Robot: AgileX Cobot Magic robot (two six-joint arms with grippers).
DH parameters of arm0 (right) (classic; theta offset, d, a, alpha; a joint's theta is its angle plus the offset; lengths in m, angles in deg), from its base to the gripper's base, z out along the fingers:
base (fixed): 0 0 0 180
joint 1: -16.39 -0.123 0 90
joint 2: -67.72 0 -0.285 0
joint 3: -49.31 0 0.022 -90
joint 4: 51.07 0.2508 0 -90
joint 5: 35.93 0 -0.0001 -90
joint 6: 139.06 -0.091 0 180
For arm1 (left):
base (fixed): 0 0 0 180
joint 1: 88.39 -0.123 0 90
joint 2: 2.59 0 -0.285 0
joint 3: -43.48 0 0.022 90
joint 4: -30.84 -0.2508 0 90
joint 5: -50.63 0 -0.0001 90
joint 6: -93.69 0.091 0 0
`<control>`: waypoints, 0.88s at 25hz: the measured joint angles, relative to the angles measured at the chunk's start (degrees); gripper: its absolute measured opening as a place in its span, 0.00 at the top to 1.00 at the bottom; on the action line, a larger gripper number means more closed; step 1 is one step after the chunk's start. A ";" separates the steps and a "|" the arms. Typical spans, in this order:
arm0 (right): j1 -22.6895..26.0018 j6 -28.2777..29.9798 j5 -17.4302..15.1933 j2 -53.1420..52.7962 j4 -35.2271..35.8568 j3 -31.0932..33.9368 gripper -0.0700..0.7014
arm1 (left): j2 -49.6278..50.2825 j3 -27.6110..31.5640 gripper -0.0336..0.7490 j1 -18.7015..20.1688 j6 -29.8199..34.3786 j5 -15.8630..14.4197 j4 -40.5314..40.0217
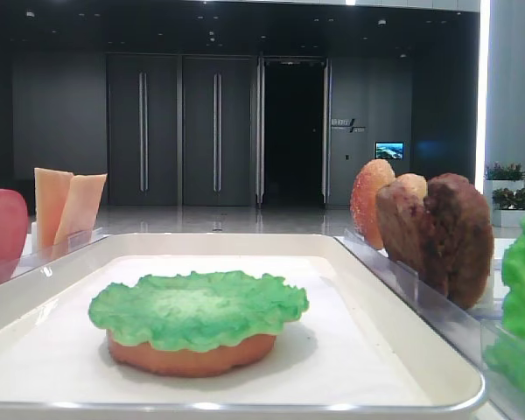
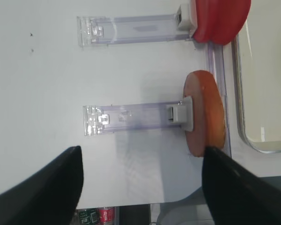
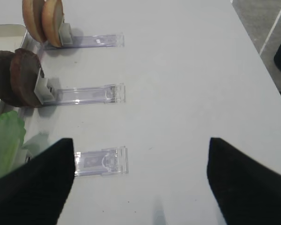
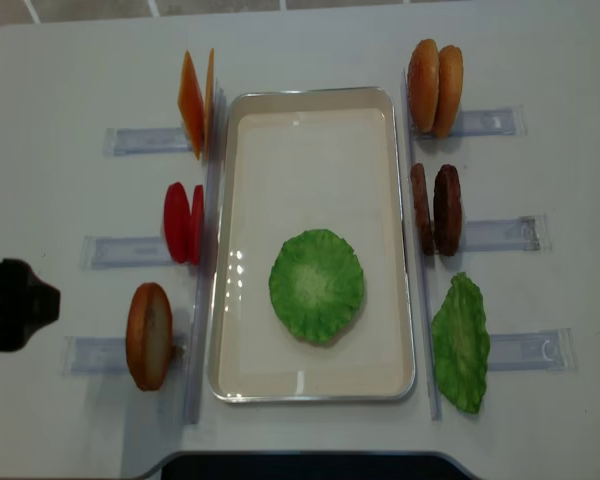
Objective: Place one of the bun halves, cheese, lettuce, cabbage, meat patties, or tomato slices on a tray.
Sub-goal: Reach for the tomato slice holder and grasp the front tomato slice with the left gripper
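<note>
- The tray point(image 4: 311, 385) is lying in the middle of the surface point(image 4: 60, 80), its long axis running front to back, and it is already carrying a bun half point(image 1: 189, 353) with a lettuce leaf point(image 4: 317, 286) resting on top.
- The remaining pieces are standing on edge in clear holders point(image 4: 130, 252) along both long sides of the tray: cheese point(image 4: 195, 102), tomato slices point(image 4: 184, 222) and a lone bun half point(image 4: 149, 335) on the left; a bun pair point(image 4: 435, 86), meat patties point(image 4: 435, 210) and a second lettuce leaf point(image 4: 461, 342) on the right.
- The left tool point(image 2: 140, 187) is hanging with its two dark fingers point(image 2: 47, 187) spread wide and holding nothing; in its wrist view the lone bun half point(image 2: 206, 112) is sitting just beyond the gap, toward the tray side, with the tomato slices point(image 2: 220, 18) one holder further along.
- The right tool point(image 3: 140, 183) is likewise standing wide and empty, hovering over bare surface outside the holder rows; the patties point(image 3: 16, 77) and the green leaf point(image 3: 4, 136) are lying off to the tray side of it.
- Each disc is presenting its thin edge upward, flat faces pointing across the tray's width, so I judge that fingers would need to be closing across those faces.
- Judging by position, the left arm is sitting nearer a tomato or the lone bun, the right arm nearer the patties.
</note>
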 joint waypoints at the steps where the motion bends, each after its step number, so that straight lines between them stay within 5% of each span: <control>1: 0.00 0.00 0.00 0.00 0.00 0.00 0.16 | 1.99 -1.35 0.19 0.00 0.00 0.00 0.02; 22: 0.00 0.02 0.00 0.00 0.00 0.00 0.16 | 37.46 -25.83 0.19 0.00 0.56 0.06 0.63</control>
